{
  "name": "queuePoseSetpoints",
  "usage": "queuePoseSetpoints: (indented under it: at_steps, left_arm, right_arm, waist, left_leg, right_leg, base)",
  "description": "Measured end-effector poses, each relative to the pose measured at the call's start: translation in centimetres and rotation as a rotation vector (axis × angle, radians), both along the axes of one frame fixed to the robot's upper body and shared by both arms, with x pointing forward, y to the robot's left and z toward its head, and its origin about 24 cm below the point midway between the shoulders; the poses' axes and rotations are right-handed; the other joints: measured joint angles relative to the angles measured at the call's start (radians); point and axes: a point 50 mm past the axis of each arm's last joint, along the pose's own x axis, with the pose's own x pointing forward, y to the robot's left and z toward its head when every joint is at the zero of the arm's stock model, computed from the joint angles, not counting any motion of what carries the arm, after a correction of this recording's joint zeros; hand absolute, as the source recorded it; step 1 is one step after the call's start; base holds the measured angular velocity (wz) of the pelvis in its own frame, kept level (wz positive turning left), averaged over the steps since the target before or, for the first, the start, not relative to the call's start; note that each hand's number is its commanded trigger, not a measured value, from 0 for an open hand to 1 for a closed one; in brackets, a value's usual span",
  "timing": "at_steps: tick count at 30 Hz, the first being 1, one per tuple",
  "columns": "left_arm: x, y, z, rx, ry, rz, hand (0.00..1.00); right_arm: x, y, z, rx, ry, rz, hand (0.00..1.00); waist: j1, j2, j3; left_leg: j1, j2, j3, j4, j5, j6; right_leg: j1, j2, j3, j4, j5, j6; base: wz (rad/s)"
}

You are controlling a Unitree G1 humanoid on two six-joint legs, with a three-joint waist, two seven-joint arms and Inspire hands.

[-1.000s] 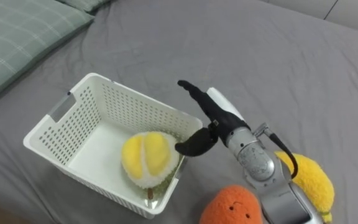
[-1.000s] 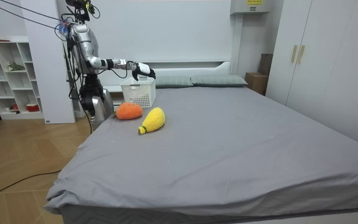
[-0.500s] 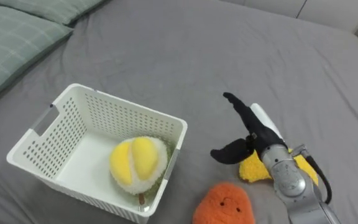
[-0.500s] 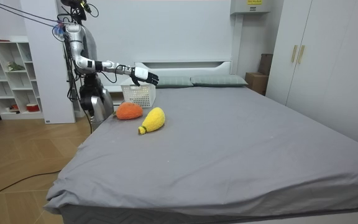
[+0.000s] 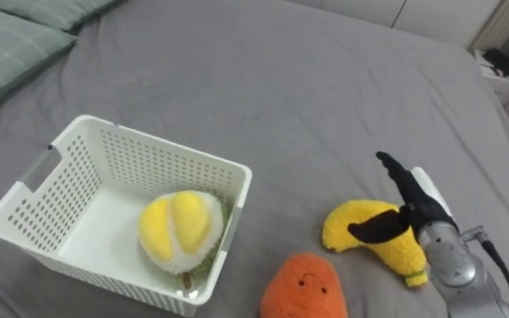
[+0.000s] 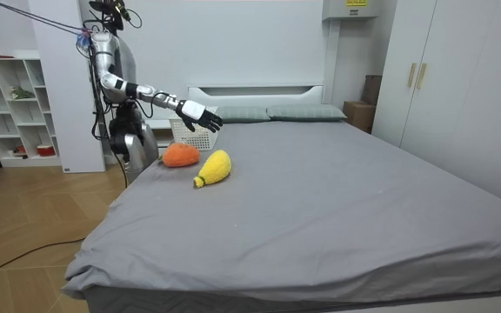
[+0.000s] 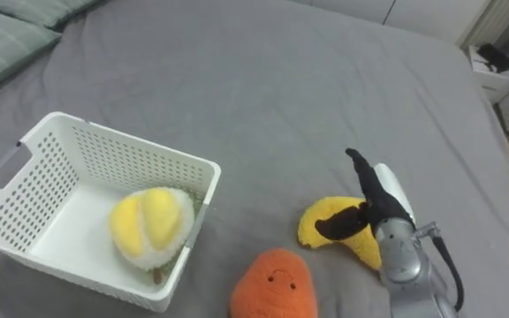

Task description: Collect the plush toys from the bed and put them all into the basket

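Now I am watching the right hand (image 5: 411,212) finishing its swing away from the white basket (image 5: 153,143), where it was hanging at the near rim a second ago. It is sitting over the yellow banana toy (image 5: 345,231), fingers straight and spread, thumb held wide apart, gripping nothing. Whether the thumb is already touching the plush I cannot tell from either eye view. The head camera has been turning along with the arm, so the basket's slide toward the view's left is the camera's doing, not the basket's.

I am reading this as one toy dealt with and the next pickup starting. The hand is lining up on the banana and will need to come down and close round it.

Counting as I go:
- **Toys:** three in all.
  - The round yellow-and-white plush (image 5: 177,228) is lying inside the basket.
  - The banana is still out on the grey bed (image 5: 325,88).
  - The orange plush (image 5: 303,287) is also out on the bed, just beside the banana on the side nearer the robot.
- **Basket:** one.
- **Pillow:** a green one (image 5: 7,44) is showing at the upper left.

In the room view the robot is standing at the bed's corner next to the basket, reaching out with its right arm.
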Motion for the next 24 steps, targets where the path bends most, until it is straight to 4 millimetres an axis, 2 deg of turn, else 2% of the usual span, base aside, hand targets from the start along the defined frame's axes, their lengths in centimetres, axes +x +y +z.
queuePoseSetpoints:
  at_steps: [4,6,8,11,16,19,21,24]
  left_arm:
    - [0.6,0.2,0.1,-0.010,-0.014,-0.017,0.00]
    - [1.5,0.1,0.1,-0.030,-0.031,-0.041,0.00]
    - [2.2,-0.2,0.1,-0.050,-0.053,-0.040,0.00]
    - [2.8,-0.5,0.1,-0.083,-0.087,-0.043,0.00]
    - [4.1,-1.2,0.1,-0.120,-0.128,-0.072,0.00]
    - [4.9,-1.4,0.2,-0.138,-0.157,-0.052,0.00]
    - [5.2,-1.6,0.2,-0.145,-0.167,-0.049,0.00]
    - [5.5,-1.8,0.2,-0.149,-0.172,-0.066,0.00]
  right_arm:
    - [1.2,-1.7,-0.3,-0.053,0.026,-0.055,0.00]
    - [2.6,-2.8,-0.1,-0.086,0.039,-0.087,0.00]
    - [3.2,-3.5,0.2,-0.109,0.035,-0.110,0.00]
    - [4.1,-3.9,0.1,-0.123,0.049,-0.118,0.00]
    - [4.4,-4.5,-0.2,-0.135,0.078,-0.128,0.00]
    - [4.6,-4.9,-0.5,-0.144,0.092,-0.149,0.00]
    - [5.2,-5.2,0.1,-0.173,0.073,-0.160,0.00]
    - [5.4,-5.8,0.4,-0.223,0.076,-0.159,0.00]
  waist:
    - [-0.002,0.003,0.0019]
    - [-0.003,0.010,0.0077]
    - [-0.002,0.017,0.0113]
    - [0.004,0.025,0.0122]
    - [0.020,0.030,0.0144]
    - [0.028,0.040,0.0219]
    - [0.026,0.052,0.0267]
    - [0.031,0.056,0.0260]
  left_leg:
    - [-0.059,-0.001,0.000,0.014,0.004,0.007]
    - [-0.096,-0.001,0.000,0.024,0.006,0.010]
    - [-0.119,-0.002,0.003,0.024,0.010,0.012]
    - [-0.151,-0.004,0.000,0.028,0.015,0.012]
    - [-0.215,-0.004,-0.004,0.044,0.018,0.012]
    - [-0.240,-0.005,-0.005,0.044,0.019,0.013]
    - [-0.253,-0.005,-0.003,0.044,0.020,0.013]
    - [-0.265,-0.005,-0.003,0.039,0.025,0.013]
  right_leg:
    - [-0.051,-0.001,0.001,-0.001,0.013,0.002]
    - [-0.083,-0.001,0.002,-0.001,0.019,0.003]
    - [-0.109,-0.003,-0.001,0.000,0.021,0.004]
    - [-0.142,-0.007,-0.011,0.000,0.022,0.003]
    - [-0.200,-0.015,-0.016,0.002,0.022,0.003]
    - [-0.225,-0.016,-0.015,0.005,0.022,0.003]
    - [-0.242,-0.017,-0.016,0.011,0.022,0.003]
    - [-0.256,-0.018,-0.016,0.014,0.022,0.003]
  base:
    - [-0.03]
    - [0.02]
    - [0.00]
    - [0.04]
    - [0.03]
    - [0.01]
    - [0.00]
    - [0.01]
